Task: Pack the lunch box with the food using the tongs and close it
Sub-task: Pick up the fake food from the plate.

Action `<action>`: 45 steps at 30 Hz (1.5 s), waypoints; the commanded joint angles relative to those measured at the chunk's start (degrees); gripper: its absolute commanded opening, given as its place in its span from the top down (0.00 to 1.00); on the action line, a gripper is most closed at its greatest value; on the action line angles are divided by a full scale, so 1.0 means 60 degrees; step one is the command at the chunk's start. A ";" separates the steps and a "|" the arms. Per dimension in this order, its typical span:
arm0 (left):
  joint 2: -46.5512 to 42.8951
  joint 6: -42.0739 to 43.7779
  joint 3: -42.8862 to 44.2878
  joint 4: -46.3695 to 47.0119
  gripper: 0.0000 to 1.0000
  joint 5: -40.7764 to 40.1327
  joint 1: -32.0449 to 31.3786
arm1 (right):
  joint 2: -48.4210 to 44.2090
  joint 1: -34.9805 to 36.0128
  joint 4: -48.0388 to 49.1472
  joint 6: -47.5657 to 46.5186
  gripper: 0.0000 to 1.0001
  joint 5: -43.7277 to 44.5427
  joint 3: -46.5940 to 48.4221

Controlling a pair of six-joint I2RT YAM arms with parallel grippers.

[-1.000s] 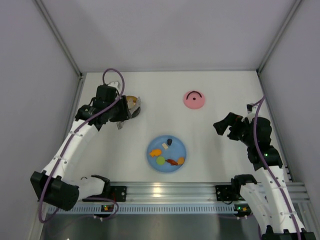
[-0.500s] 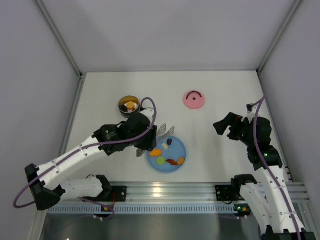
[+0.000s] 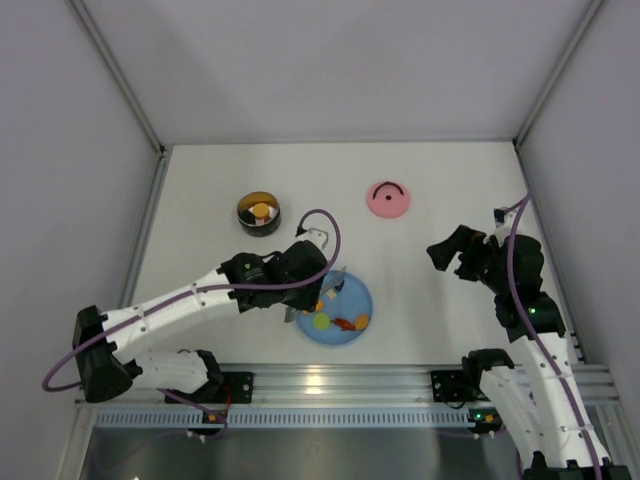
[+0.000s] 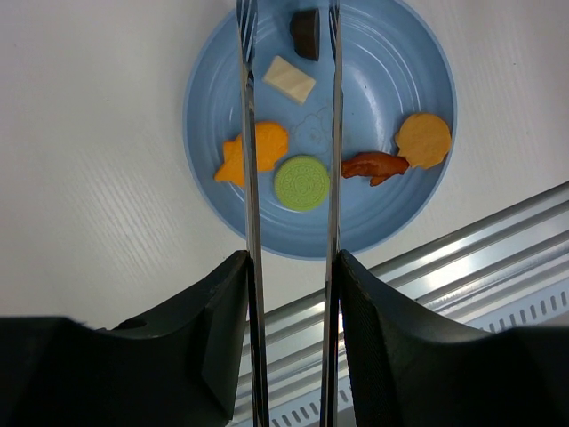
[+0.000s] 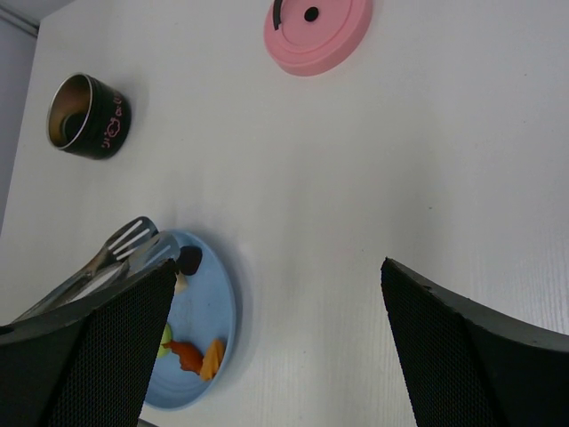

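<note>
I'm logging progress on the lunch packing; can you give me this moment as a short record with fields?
lunch box: uncovered, upright, yellow piece inside
lid: flat on the table, apart from the box
plate: holds six food pieces
tongs: held by the left gripper, arms apart over the plate, pinching nothing
right gripper: open, empty, off to the side
</note>
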 commanded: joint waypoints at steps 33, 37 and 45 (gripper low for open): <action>0.0409 0.0268 0.0039 0.0383 0.77 0.0378 -0.0146 | -0.0008 -0.0156 -0.0074 -0.0118 0.04 0.0029 0.0134; -0.0001 0.0209 0.0463 -0.0100 0.78 -0.0076 -0.0161 | -0.0052 -0.0142 -0.0074 -0.0118 0.04 0.0030 0.0119; -0.0587 0.0251 0.1473 -0.1096 0.80 -0.1542 0.0538 | -0.0067 -0.0156 -0.0060 -0.0103 0.04 -0.0014 0.0075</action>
